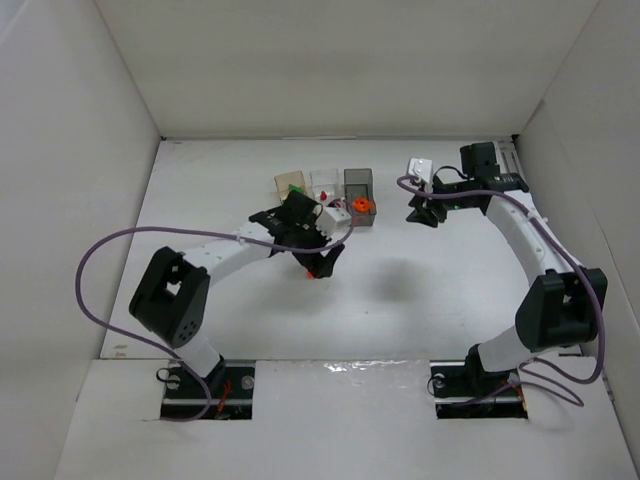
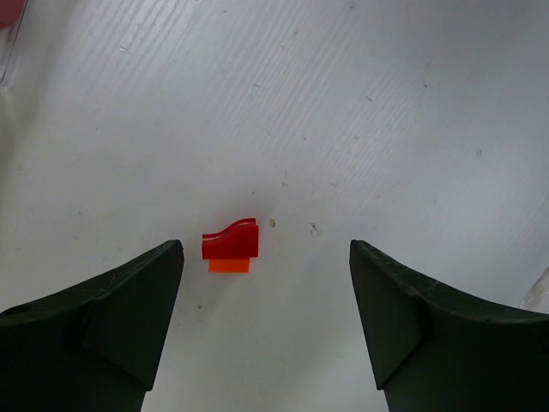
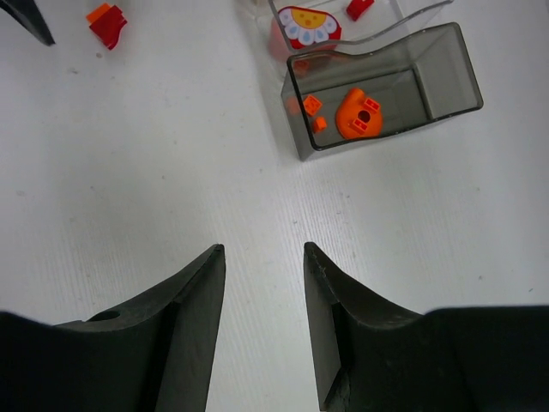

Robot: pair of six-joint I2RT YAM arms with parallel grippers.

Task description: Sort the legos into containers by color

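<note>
A small red lego with an orange piece on it [image 2: 230,245] lies on the white table, between and just ahead of my left gripper's [image 2: 266,249] open fingers, nearer the left one. In the top view this gripper [image 1: 318,262] hangs over that lego [image 1: 314,272], in front of the bins. The tan-orange bin [image 1: 288,181], clear bin [image 1: 322,180] and smoky grey bin [image 1: 357,182] stand in a row. The grey bin [image 3: 395,130] holds a round orange piece [image 3: 358,113] and small orange bricks [image 3: 312,105]. My right gripper [image 3: 263,249] is open and empty, right of the bins [image 1: 425,213].
The clear bin [image 3: 386,30] holds a red brick [image 3: 358,9] and a white flower-shaped piece [image 3: 309,26]. Something green [image 1: 297,190] shows at the tan bin, partly hidden by my left arm. White walls enclose the table on three sides.
</note>
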